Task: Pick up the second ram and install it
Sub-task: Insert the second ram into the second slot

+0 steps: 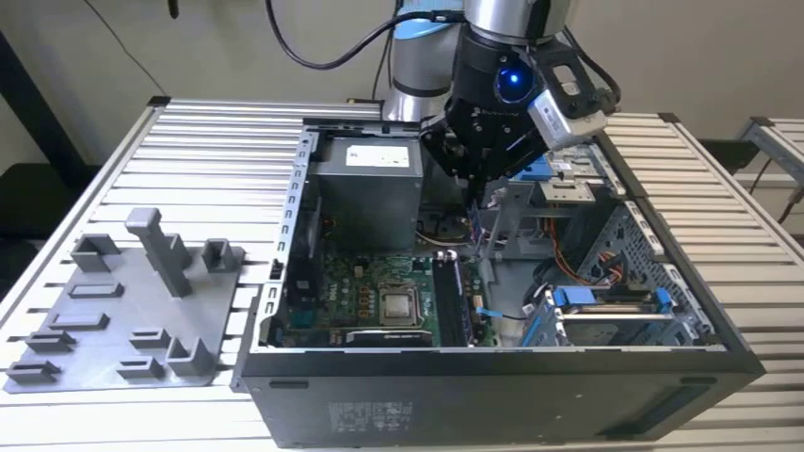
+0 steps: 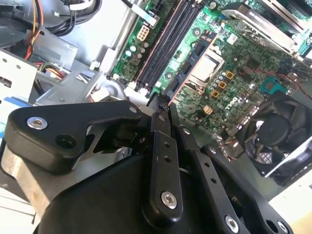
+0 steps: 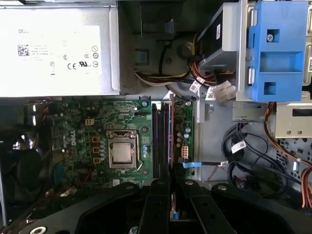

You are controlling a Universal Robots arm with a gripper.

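An open computer case (image 1: 503, 377) lies on a slatted table (image 1: 214, 132). A grey tray (image 1: 113, 330) with upright posts sits just beside it, on the exterior view's left. The green motherboard (image 3: 78, 141) lies flat inside the case. The gripper (image 1: 477, 179) hangs within the case, above the board's dark memory slots (image 3: 161, 141). In the first wrist view its fingers (image 3: 158, 204) sit close together, pinching what looks like the ram (image 3: 171, 146). It is seen edge-on as a thin brownish line alongside the slots. The step appears to be installation, with the ram carried and not yet seated. Seating it likely calls for lining the edge up with a free slot and pressing down evenly.
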